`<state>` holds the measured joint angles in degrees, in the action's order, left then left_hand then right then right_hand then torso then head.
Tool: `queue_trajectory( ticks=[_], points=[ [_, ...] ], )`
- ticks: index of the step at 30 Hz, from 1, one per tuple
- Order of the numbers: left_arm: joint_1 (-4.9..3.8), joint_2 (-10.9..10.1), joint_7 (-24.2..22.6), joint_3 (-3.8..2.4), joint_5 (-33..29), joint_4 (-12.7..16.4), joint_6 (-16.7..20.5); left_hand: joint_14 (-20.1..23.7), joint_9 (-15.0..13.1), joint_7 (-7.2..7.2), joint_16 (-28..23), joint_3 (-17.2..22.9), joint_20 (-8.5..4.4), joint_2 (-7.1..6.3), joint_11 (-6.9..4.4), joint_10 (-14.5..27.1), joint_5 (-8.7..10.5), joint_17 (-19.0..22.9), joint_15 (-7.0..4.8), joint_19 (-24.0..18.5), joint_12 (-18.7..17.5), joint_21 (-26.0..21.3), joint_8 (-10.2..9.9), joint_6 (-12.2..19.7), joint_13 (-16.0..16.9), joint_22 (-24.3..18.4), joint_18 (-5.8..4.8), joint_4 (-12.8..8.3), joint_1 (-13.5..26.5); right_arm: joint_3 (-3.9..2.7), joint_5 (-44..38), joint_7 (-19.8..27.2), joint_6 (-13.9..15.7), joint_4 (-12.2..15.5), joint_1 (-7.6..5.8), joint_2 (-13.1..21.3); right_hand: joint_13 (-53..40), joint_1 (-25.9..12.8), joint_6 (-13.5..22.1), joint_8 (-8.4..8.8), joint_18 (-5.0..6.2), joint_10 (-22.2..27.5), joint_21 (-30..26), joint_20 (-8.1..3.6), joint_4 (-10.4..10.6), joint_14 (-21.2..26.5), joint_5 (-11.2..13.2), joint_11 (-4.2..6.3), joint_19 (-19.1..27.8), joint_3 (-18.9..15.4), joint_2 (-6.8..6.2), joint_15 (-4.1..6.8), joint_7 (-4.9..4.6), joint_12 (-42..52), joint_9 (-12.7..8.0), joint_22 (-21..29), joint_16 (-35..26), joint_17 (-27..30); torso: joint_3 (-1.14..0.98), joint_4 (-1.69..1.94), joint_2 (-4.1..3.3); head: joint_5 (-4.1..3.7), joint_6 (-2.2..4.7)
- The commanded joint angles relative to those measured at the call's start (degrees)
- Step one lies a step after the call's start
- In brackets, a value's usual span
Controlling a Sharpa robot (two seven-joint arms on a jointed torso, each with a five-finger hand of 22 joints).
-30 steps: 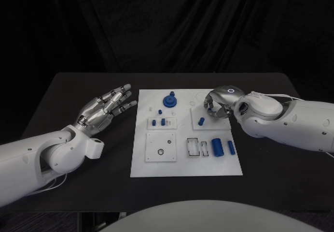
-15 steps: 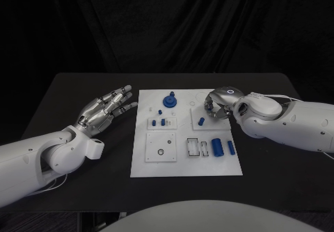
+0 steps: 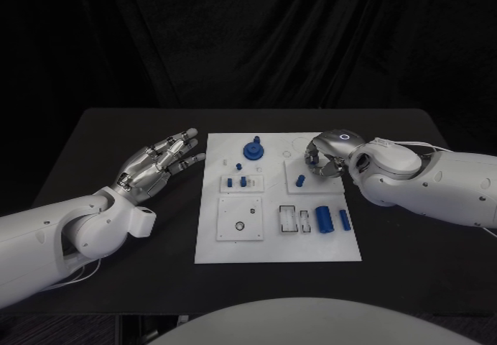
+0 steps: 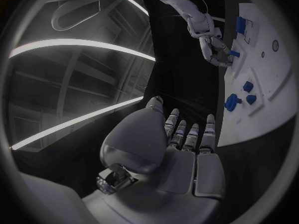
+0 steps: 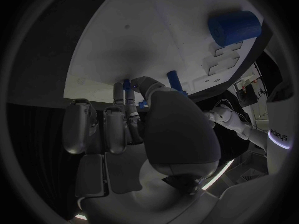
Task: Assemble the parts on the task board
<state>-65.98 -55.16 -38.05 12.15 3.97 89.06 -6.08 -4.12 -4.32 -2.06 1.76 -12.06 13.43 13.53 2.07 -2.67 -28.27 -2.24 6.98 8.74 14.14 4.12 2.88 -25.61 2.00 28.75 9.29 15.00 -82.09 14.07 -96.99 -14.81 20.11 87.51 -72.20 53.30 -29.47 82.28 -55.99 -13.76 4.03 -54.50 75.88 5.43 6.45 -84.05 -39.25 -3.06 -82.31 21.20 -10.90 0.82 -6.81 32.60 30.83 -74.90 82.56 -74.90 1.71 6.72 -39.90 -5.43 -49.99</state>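
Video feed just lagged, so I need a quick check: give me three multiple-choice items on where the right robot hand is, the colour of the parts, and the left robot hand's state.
1. The right robot hand is:
A. over the task board's far right part
B. off the table
C. at the board's near edge

2. The large cylinder is:
A. red
B. blue
C. green

3. The left robot hand is:
A. gripping a part
B. pressing the board
C. open, holding nothing

Answers: 1 A, head view shows it there; 2 B, plainly blue; 3 C, fingers spread beside the board.
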Motion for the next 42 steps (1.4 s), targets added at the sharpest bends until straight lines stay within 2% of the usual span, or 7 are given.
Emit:
queue_trajectory(
  ticks=[1, 8, 16, 25, 31, 38, 42],
  points=[
    [0.11, 0.1, -0.1, -0.05, -0.3, 0.1, -0.8, -0.2, -0.1, -0.03, 0.4, 0.1, 0.23, -0.05, 0.41, 0.0, -0.40, -0.1, 0.43, 0.3, 0.1, 0.4, 0.4, -0.4, -0.1, 0.0, 0.93, -0.4, -0.6, 0.08, 0.8, 0.8, 1.2, -0.1, 0.27, 0.2, -0.1, 0.7, -0.7, -0.55, -0.55, -0.7, -0.2, -0.35, -0.5, -1.4, 0.1, 0.10, -0.1, 0.0, 0.87, 0.29, 0.03, -0.2, 0.6, -10.5, -0.4, -2.9, 0.01, -0.09, -0.02, 0.12, -0.01],
    [0.14, 0.0, 0.1, -0.05, -0.3, 0.0, -0.8, -0.2, -0.1, -0.06, 0.4, 0.2, 0.28, 0.04, 0.47, 0.0, -0.46, -0.1, 0.49, 0.4, 0.1, 0.4, 0.4, -0.4, -0.1, 0.1, 0.93, -0.4, -0.6, 0.07, 1.1, 3.1, 5.3, 0.2, 0.26, 0.5, 0.0, 1.3, -1.6, -1.71, -0.90, -3.2, 1.3, -0.79, -1.5, -1.9, 0.9, 0.78, -1.0, -0.3, 1.31, 0.84, 0.48, -0.3, 2.5, -11.0, 0.1, -3.5, 0.03, -0.03, -0.09, -0.36, -0.01],
    [0.15, 0.2, 0.3, -0.05, -0.3, 0.0, -0.7, -0.3, -0.1, -0.10, 0.5, 0.3, 0.32, 0.14, 0.50, 0.0, -0.54, -0.1, 0.52, 0.5, 0.2, 0.4, 0.4, -0.4, 0.0, 0.1, 0.93, -0.5, -0.7, 0.00, 1.2, 3.9, 6.6, 1.2, -0.75, 1.4, 0.2, 1.8, -1.9, -1.97, -0.92, -4.1, 1.4, -1.10, -1.8, -2.0, 1.9, 1.05, -1.1, -0.1, 1.44, 1.12, 0.70, -0.9, 3.2, -11.0, -0.1, -3.2, 0.04, 0.06, -0.02, -0.47, -0.01],
    [0.15, 0.6, 0.6, -0.05, -0.3, -0.2, -0.7, -0.3, -0.1, -0.13, 0.5, 0.3, 0.34, 0.16, 0.52, 0.0, -0.56, -0.1, 0.53, 0.5, 0.2, 0.4, 0.4, -0.4, 0.0, 0.1, 0.94, -0.5, -0.7, 0.00, 1.2, 3.9, 4.1, 4.1, -4.31, 2.6, 0.4, 2.1, -1.6, -1.65, -0.85, -4.2, 1.0, -1.12, -2.0, -1.7, 3.0, 0.89, -0.9, 0.1, 1.66, 1.03, 0.51, -1.7, 3.4, -10.9, -0.6, -2.6, 0.03, 0.11, 0.06, -0.43, -0.01],
    [0.15, 0.7, 0.9, -0.05, -0.3, -0.4, -0.8, -0.3, -0.1, -0.25, 0.5, 0.4, 0.35, 0.19, 0.62, 0.0, -0.67, -0.1, 0.49, 0.5, 0.3, 0.4, 0.4, -0.3, 0.0, -0.1, 0.95, -0.6, -0.8, 0.01, 3.9, 3.8, 1.5, 8.9, -6.62, 4.2, 0.6, 2.1, -1.3, -1.32, -0.84, -4.4, 0.9, -1.05, -1.9, -1.7, 4.3, 0.82, -0.8, 0.1, 1.84, 0.96, 0.44, -2.2, 3.6, -10.9, -0.7, -2.6, 0.10, 0.28, 0.01, -0.19, -0.01],
    [0.16, 0.7, 0.6, -0.05, -0.3, -0.4, -0.9, -0.4, -0.2, -0.41, 0.5, 0.5, 0.26, 0.26, 0.90, -0.2, -0.77, -0.1, 0.33, 0.5, 0.7, 0.4, 0.4, -0.6, 0.0, -0.2, 0.99, -0.7, -0.9, 0.05, 4.5, 4.0, 0.2, 13.8, -7.04, 4.0, 0.7, 2.3, -1.0, -0.97, -0.80, -4.7, 0.7, -1.04, -1.9, -1.8, 4.6, 0.85, -0.7, 0.2, 1.84, 0.97, 0.44, -2.5, 3.5, -10.8, -0.6, -2.7, 0.23, 0.26, 0.04, 0.92, -0.01],
    [0.16, 0.8, 0.5, -0.05, -0.3, -0.3, -0.8, -0.3, -0.2, -0.48, 0.5, 0.6, 0.19, 0.29, 1.02, -0.3, -0.77, -0.1, 0.22, 0.4, 0.8, 0.3, 0.5, -0.7, 0.0, -0.5, 1.01, -0.8, -1.0, 0.07, 3.0, 3.6, -0.7, 16.5, -5.98, 3.4, 0.8, 2.4, -0.7, -0.48, -0.74, -4.7, 0.4, -1.01, -1.9, -1.7, 5.3, 0.77, -0.6, 0.2, 1.81, 0.91, 0.33, -2.8, 3.3, -10.7, -0.8, -2.4, 0.23, 0.32, 0.03, 1.62, -0.01]
  ],
)
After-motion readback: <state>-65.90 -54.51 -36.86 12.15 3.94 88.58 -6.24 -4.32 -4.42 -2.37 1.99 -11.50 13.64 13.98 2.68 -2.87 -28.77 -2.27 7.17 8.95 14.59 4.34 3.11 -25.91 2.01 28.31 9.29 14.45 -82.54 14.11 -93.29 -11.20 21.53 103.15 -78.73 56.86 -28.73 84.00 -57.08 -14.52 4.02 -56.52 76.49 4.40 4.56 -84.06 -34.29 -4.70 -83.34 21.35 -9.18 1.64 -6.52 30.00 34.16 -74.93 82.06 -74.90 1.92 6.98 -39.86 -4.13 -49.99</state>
